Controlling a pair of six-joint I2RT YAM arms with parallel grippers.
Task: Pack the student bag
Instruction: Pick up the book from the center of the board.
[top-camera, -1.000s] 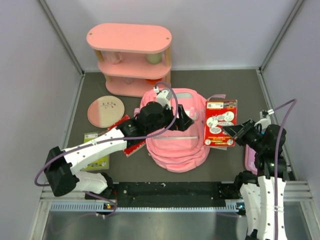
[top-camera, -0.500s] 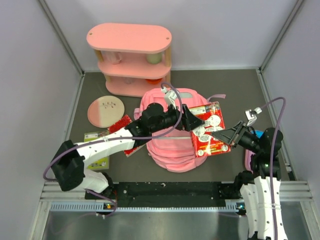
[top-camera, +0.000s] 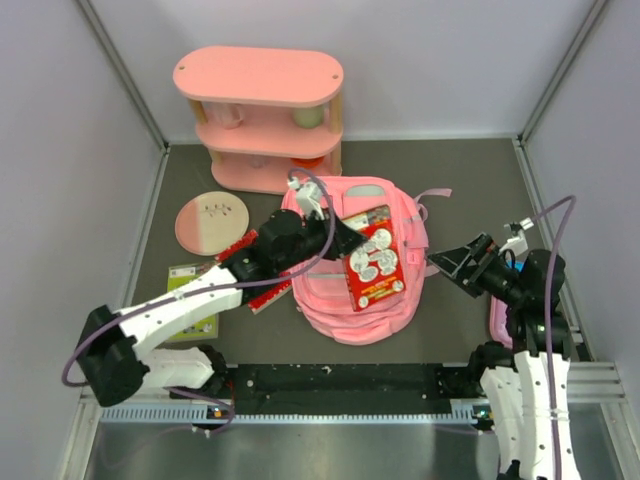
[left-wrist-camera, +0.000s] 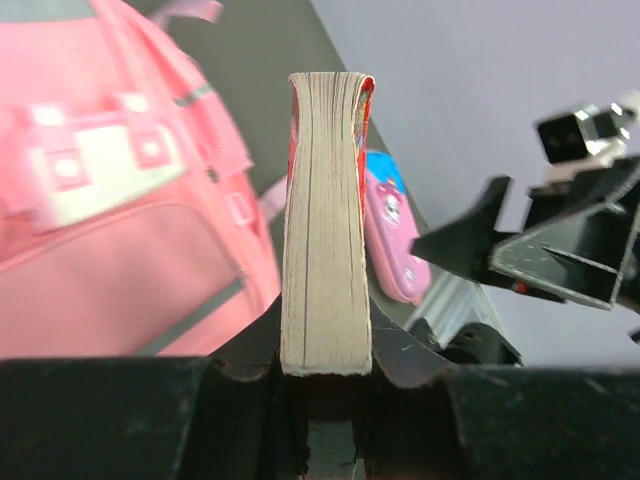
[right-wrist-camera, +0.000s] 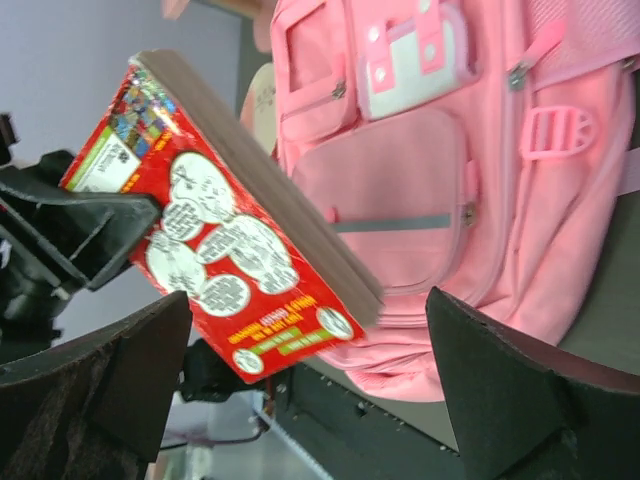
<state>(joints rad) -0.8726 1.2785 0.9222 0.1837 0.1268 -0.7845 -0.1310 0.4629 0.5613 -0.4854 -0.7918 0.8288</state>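
Observation:
The student bag (top-camera: 395, 210), a soft pink backpack with a white buckle flap, lies flat in the middle of the table, also seen as the bag (right-wrist-camera: 430, 180) and the bag (left-wrist-camera: 110, 230). My left gripper (top-camera: 345, 240) is shut on a red book with white cartoon figures (top-camera: 373, 262) and holds it over the bag's front. The book's page edge (left-wrist-camera: 322, 250) stands clamped between the left jaws. The book (right-wrist-camera: 220, 240) hangs apart from my right gripper (top-camera: 452, 263), which stands open and empty to the right of the bag.
A pink three-tier shelf (top-camera: 262, 115) stands at the back. A round pink disc (top-camera: 210, 221), a red book (top-camera: 262, 292) and a green booklet (top-camera: 190, 320) lie left of the bag. A flat pink pencil case (left-wrist-camera: 390, 240) lies by the right arm.
The book passed from the right gripper to the left. The right gripper opened and stayed about where it was; the left gripper shut on the book and carried it left over the bag.

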